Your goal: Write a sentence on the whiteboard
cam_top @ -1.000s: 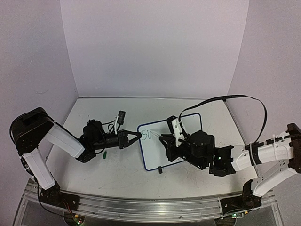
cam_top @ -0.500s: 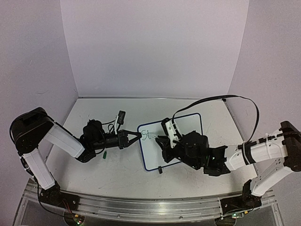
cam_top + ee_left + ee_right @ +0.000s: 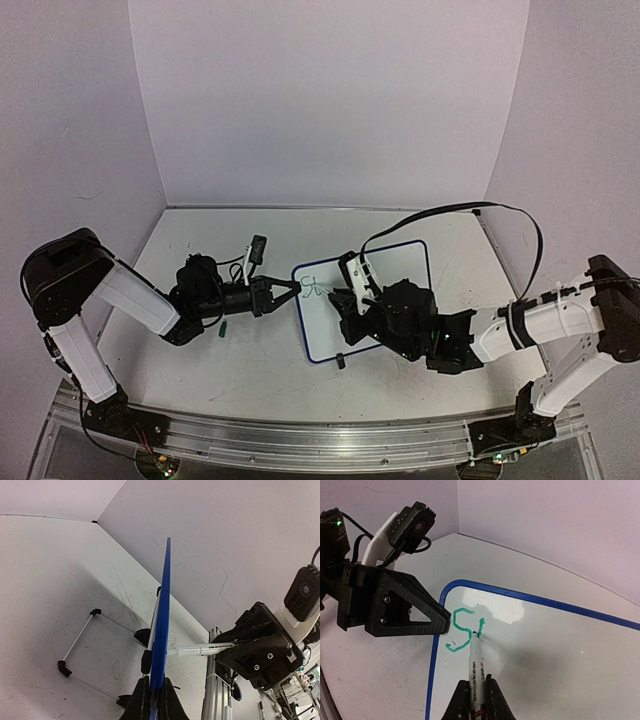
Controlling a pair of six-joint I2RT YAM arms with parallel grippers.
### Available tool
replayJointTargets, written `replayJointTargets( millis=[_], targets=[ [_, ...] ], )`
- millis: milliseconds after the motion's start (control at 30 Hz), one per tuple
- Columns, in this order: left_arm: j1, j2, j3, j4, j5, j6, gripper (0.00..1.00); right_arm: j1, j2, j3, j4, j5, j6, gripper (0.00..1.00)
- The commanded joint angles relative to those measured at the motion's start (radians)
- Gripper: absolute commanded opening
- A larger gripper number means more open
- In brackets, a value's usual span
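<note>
**Two green marks on the whiteboard**

The left gripper is clenched on the left rim of the whiteboard, at mid-table. The sentence, so far a green "S" and one stroke, sits near that rim. The right gripper grasps a marker.

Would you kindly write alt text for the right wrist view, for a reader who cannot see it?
The right gripper holds a white marker with its tip on the whiteboard, beside a green S and the start of a second letter. The left gripper clamps the board's blue-rimmed left edge.
</note>
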Motion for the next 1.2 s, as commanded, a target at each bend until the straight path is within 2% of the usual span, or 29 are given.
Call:
replayJointTargets(
  millis=[0,200,433,1167],
  targets=[
    [-0.006,-0.040,-0.018,0.010,0.045,-0.029,0.00,-0.002,0.010,0.036,0.013,0.054,-0.004,0.00],
    [-0.007,-0.038,-0.018,0.010,0.043,-0.029,0.00,-0.001,-0.009,0.023,-0.008,0.107,-0.002,0.00],
    [-0.007,-0.034,-0.012,0.010,0.044,-0.033,0.00,-0.002,-0.086,-0.025,0.028,0.063,0.001,0.00],
    [-0.006,-0.034,-0.011,0.010,0.046,-0.035,0.00,-0.001,-0.046,-0.039,-0.007,-0.001,0.008,0.00]
  ],
)
